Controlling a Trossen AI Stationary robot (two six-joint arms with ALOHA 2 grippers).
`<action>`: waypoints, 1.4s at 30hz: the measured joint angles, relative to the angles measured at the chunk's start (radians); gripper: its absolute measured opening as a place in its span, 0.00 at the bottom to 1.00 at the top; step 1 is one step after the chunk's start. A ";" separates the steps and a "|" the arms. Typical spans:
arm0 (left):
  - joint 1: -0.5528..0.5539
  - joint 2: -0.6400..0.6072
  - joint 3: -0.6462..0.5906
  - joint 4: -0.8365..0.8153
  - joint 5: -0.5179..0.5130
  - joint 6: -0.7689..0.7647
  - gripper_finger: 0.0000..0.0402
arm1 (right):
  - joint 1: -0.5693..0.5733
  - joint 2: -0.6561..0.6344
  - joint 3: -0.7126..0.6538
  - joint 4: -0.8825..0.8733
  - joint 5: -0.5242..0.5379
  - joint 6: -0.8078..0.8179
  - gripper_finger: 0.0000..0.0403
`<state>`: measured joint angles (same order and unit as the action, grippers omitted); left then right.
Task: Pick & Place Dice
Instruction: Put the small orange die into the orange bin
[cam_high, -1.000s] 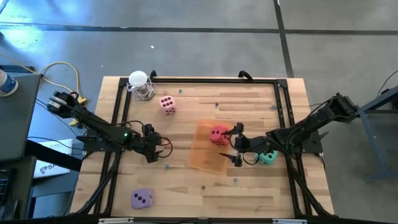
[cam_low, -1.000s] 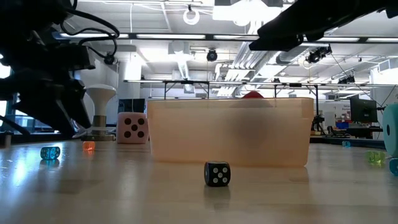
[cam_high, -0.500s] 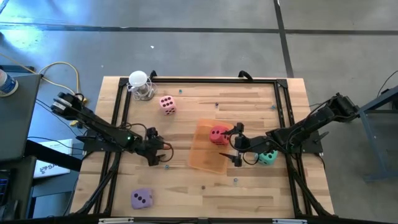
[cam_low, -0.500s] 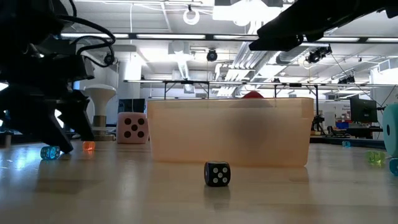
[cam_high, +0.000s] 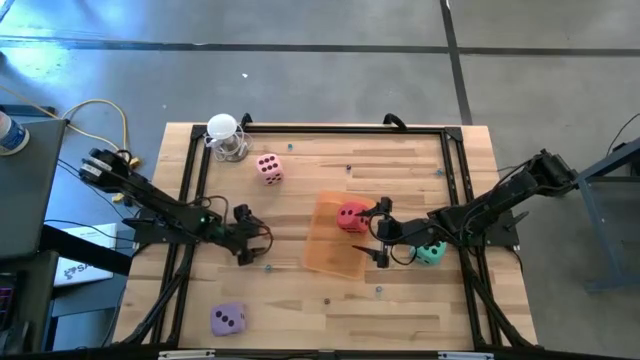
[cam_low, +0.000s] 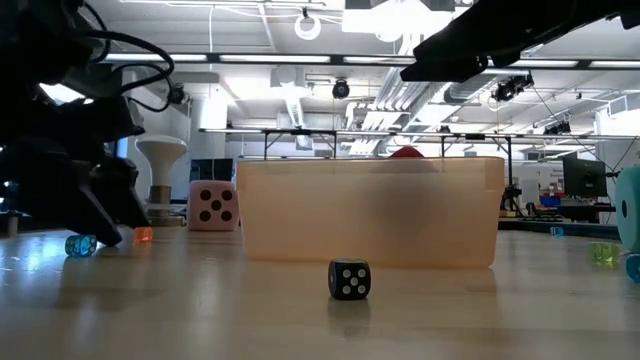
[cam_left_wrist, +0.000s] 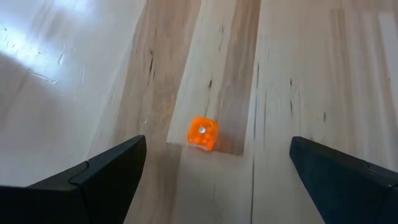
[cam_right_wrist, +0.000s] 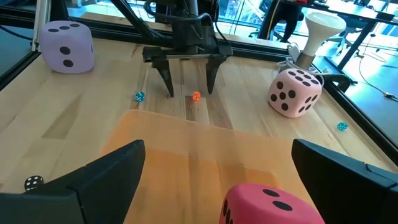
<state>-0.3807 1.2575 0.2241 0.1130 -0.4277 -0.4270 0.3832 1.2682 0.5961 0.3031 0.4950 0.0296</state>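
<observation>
**Kid 1:** Red die (cam_high: 351, 215) sits in the orange tray (cam_high: 325, 252), approx mid table. See it?

**Kid 2:** Yep. Right gripper (cam_high: 379, 231) is high above the tray's edge, w/ fingers wide open. Holds nothing.

**Kid 1:** And the green die (cam_high: 431, 252)?

**Kid 2:** On the wood, tucked under the right arm, near the table's right side.

**Kid 1:** Pink die (cam_high: 268, 168) is at the back, close to a white mushroom-shaped thing (cam_high: 224, 132). Purple die (cam_high: 228, 319) is way off in the front left corner, well apart from the rest.

**Kid 2:** Left gripper (cam_high: 258, 245) is low over the table, left of the tray. Open too, nothing in it.

**Kid 1:** What's it over?

**Kid 2:** A tiny orange die (cam_left_wrist: 203, 133) lies on the wood btw its two fingers, not touching them. A tiny blue die (cam_right_wrist: 139, 96) is just beside that spot.

**Kid 1:** And a tiny black die (cam_low: 349, 279) lies in front of the tray, on the near side.

**Kid 2:** Yep, w/ white dots on it.
</observation>
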 joint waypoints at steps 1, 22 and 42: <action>0.003 0.000 -0.019 0.038 0.000 0.001 0.97 | 0.000 0.000 0.000 0.000 0.000 0.000 0.99; 0.056 0.003 -0.108 0.191 0.009 0.053 0.98 | 0.000 0.000 0.000 0.000 0.000 -0.008 0.99; 0.121 0.002 -0.136 0.215 0.134 0.094 0.69 | 0.000 0.000 0.000 0.000 0.000 -0.008 0.99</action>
<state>-0.2600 1.2594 0.0883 0.3275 -0.2938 -0.3334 0.3832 1.2678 0.5957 0.3035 0.4946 0.0219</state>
